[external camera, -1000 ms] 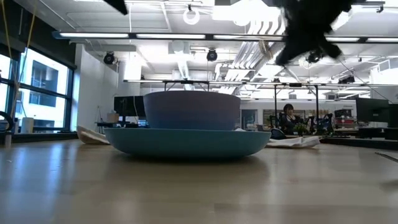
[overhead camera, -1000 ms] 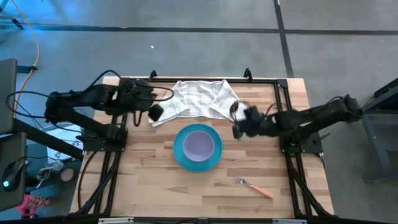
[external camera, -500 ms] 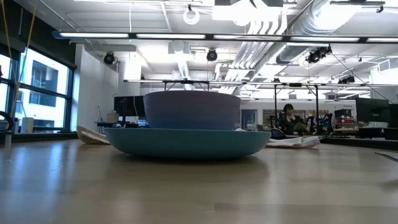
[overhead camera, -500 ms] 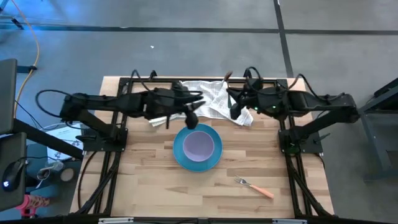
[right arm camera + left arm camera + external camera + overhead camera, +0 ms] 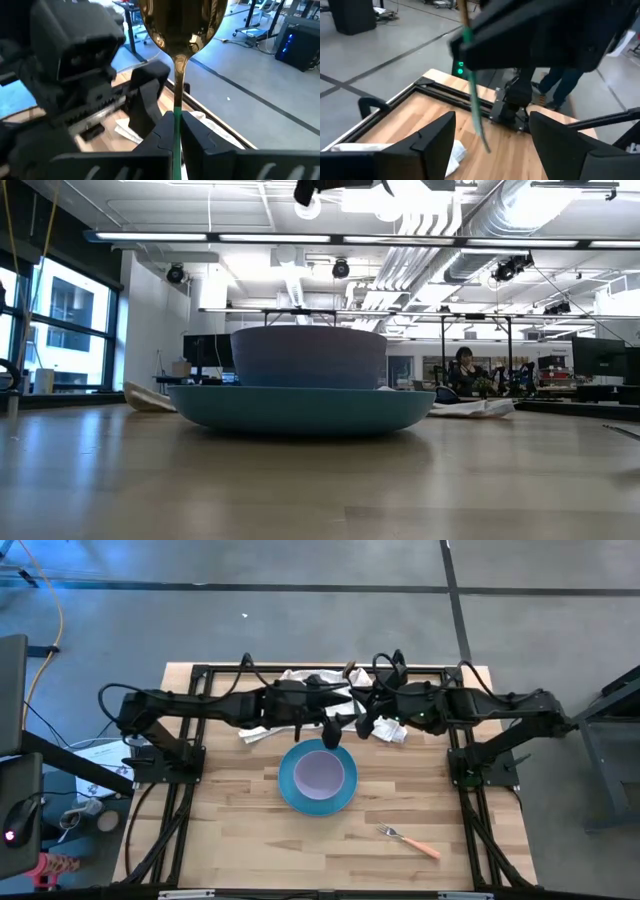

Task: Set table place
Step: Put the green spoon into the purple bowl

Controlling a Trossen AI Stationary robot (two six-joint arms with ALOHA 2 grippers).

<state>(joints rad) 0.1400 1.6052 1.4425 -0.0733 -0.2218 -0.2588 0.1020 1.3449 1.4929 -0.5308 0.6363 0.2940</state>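
The lavender bowl (image 5: 320,772) sits in the round blue plate (image 5: 287,783) at mid-table. The orange-handled fork (image 5: 410,840) lies flat near the front right. My right gripper (image 5: 176,125) is shut on the gold spoon (image 5: 182,20) with its green handle, high above the table's far middle. My left gripper (image 5: 492,120) faces it there, open. The handle's free end (image 5: 481,132) hangs in front of the gap between the left fingers and touches neither. My right gripper pinches the spoon's green handle (image 5: 176,122) between its two fingers, close to where the gold neck begins. The gold bowl sticks out beyond the fingertips. The rest of the handle (image 5: 472,95) sticks out on the other side. The spoon is lifted clear of the table.
The white checked cloth (image 5: 300,678) lies crumpled along the far edge, partly under both arms. Black frame rails (image 5: 215,668) border the table's far side. Bare wood lies left and right of the plate and along the near edge. A person sits far off in the room (image 5: 462,365).
My left gripper has reached from the table's left toward the far middle. My right gripper has risen out of the low view and gone toward the far edge and leftward with the spoon. The two now face each other above the cloth.
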